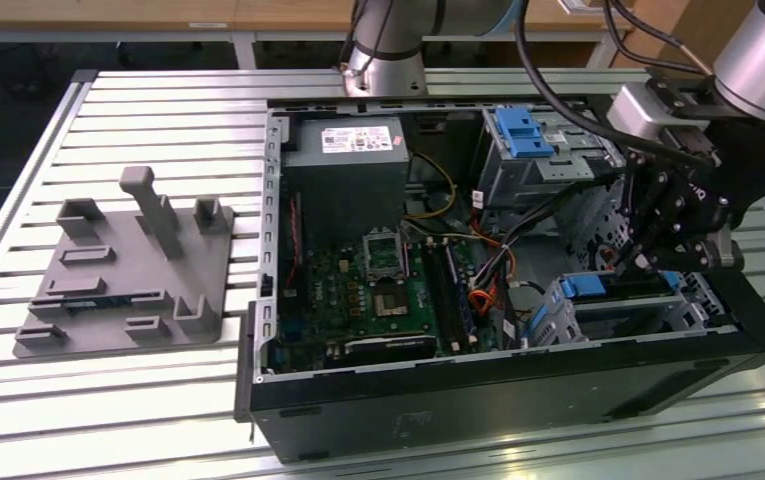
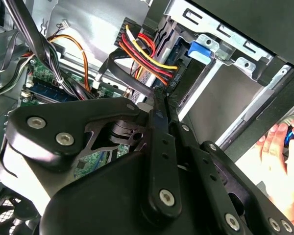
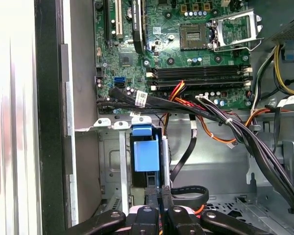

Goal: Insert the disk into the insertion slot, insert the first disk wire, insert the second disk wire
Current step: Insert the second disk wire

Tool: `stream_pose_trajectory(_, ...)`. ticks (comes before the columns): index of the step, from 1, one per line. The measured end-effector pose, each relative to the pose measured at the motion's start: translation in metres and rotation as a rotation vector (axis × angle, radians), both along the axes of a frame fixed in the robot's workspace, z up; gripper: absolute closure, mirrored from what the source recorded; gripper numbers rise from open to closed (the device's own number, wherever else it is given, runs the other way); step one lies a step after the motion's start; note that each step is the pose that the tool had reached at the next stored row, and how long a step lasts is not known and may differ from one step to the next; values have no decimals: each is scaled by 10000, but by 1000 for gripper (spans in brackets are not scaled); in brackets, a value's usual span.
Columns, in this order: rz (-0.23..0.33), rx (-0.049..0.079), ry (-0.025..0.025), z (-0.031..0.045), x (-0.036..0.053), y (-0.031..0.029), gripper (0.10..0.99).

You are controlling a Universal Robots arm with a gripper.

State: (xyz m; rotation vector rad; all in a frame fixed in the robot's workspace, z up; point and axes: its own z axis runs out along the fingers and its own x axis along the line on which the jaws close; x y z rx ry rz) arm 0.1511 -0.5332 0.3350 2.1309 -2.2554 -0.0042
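The disk (image 1: 582,286) sits edge-on inside the insertion slot (image 1: 682,305), the grey metal cage in the case's near corner on the exterior view's right. Its blue carrier rail (image 3: 146,154) shows between the cage walls (image 3: 110,161). My gripper (image 1: 636,268) hangs right over the cage. In both wrist views the fingers (image 3: 149,198) are pressed together at the disk's end, my gripper (image 3: 158,192) shut on a flat black wire (image 3: 186,152) that loops up to them. A bundle of red, yellow and black wires (image 2: 147,54) runs to a black plug beside my gripper's (image 2: 160,93) tips.
The open computer case (image 1: 489,400) lies on a slatted metal table. A taller bay with a blue latch (image 1: 522,130) stands behind the cage, and cable bundles (image 3: 245,132) cross the motherboard (image 1: 369,280). A grey fixture (image 1: 129,270) lies at the exterior view's left. A person's hand (image 2: 279,156) is beside the case.
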Motion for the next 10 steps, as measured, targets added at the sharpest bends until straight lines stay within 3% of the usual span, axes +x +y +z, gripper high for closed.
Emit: stream_pose_trajectory(10,0,-2,2,-8,0,-14,941)
